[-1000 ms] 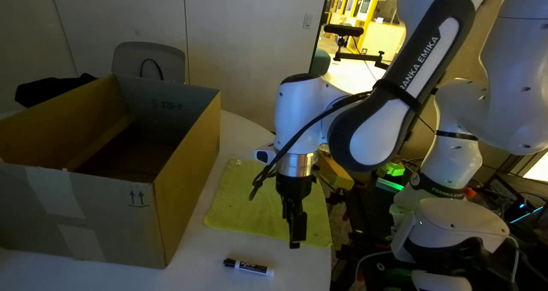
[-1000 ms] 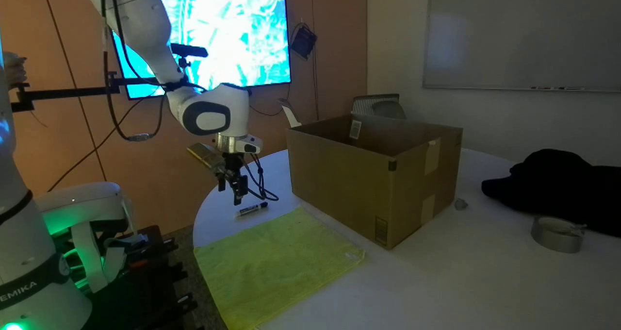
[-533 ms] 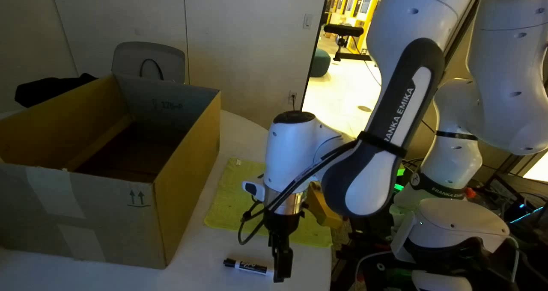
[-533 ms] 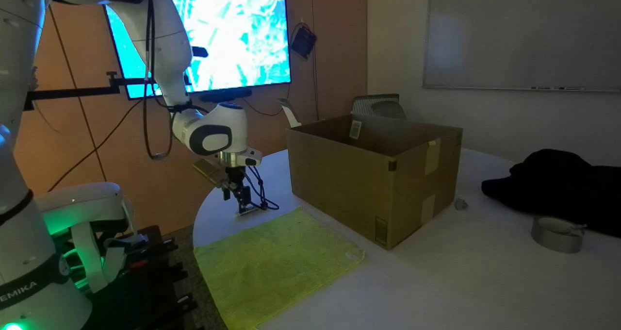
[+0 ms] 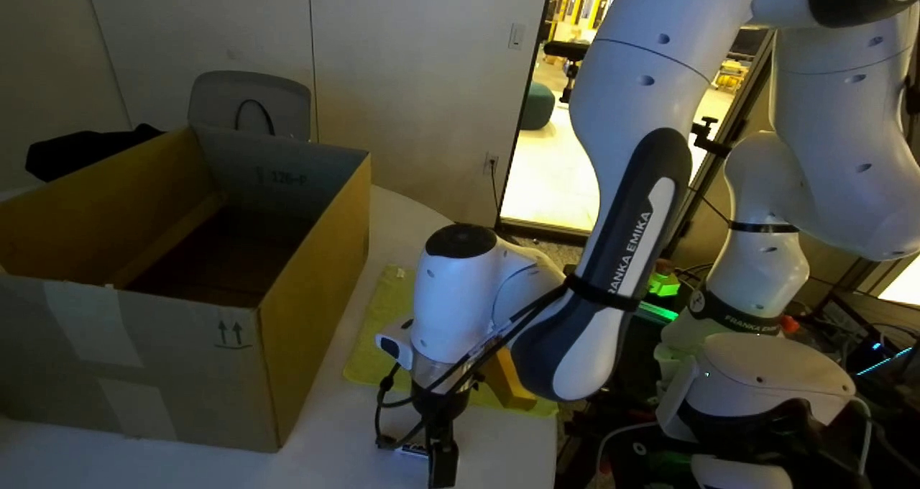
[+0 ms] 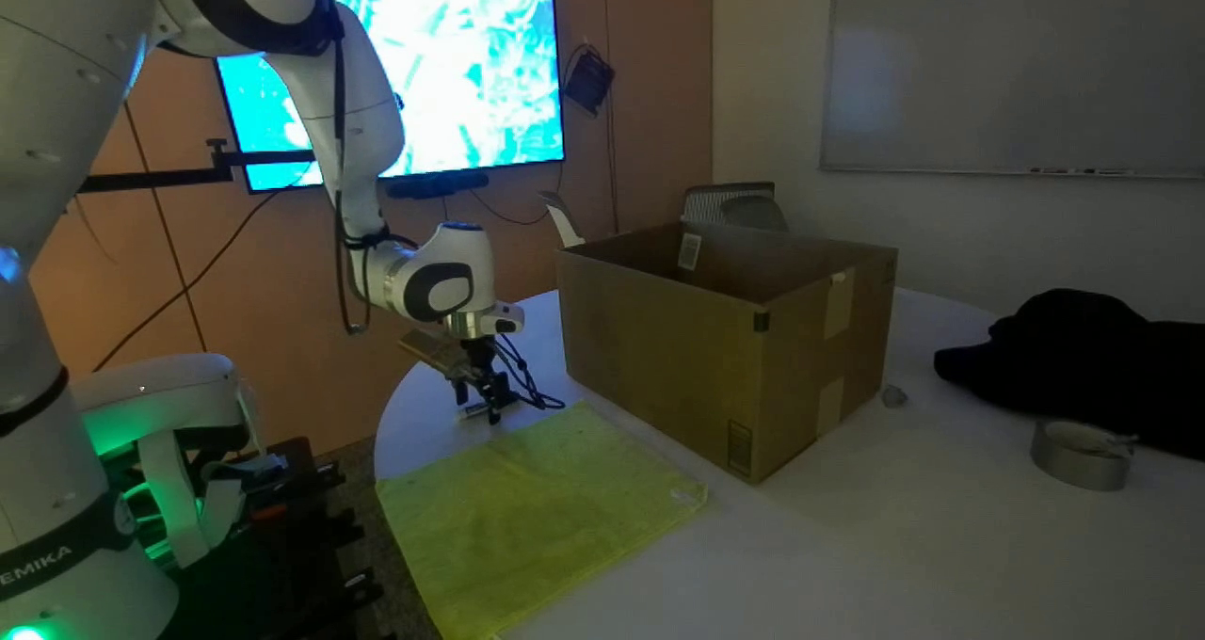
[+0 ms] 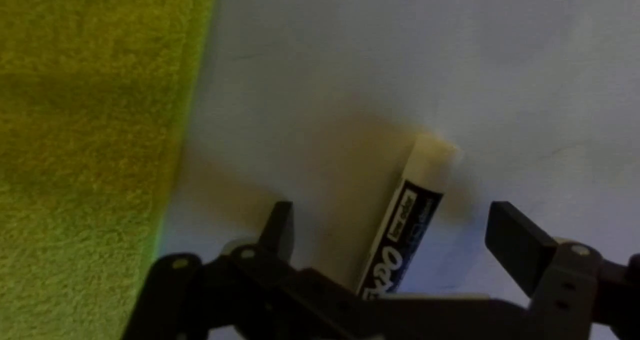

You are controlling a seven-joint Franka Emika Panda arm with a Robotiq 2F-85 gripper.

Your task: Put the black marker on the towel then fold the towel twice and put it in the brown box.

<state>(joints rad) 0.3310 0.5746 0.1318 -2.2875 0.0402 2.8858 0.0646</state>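
Note:
The black marker lies on the white table beside the towel. In the wrist view the marker (image 7: pixel 411 219) runs slanted between my fingers, with its lower end hidden by the gripper. Only a bit of the marker (image 5: pixel 412 449) shows in an exterior view. My gripper (image 7: pixel 390 217) is open around it, a finger on each side, neither touching it. The gripper is low at the table in both exterior views (image 5: pixel 441 467) (image 6: pixel 478 408). The yellow towel (image 6: pixel 541 518) lies flat, partly hidden by the arm in an exterior view (image 5: pixel 374 349). The open brown box (image 6: pixel 659 348) stands beside it (image 5: pixel 316 316).
The round table's edge (image 6: pixel 378 442) runs close to the marker and towel. A roll of tape (image 6: pixel 1081 456), a small grey lump (image 6: pixel 894 396) and a dark cloth (image 6: pixel 1083 367) lie on the box's far side. A grey chair (image 5: pixel 248 101) stands behind the box.
The arm has come down and moved past the towel toward the marker, so the open gripper now stands over it. The marker, towel and box have not visibly moved.

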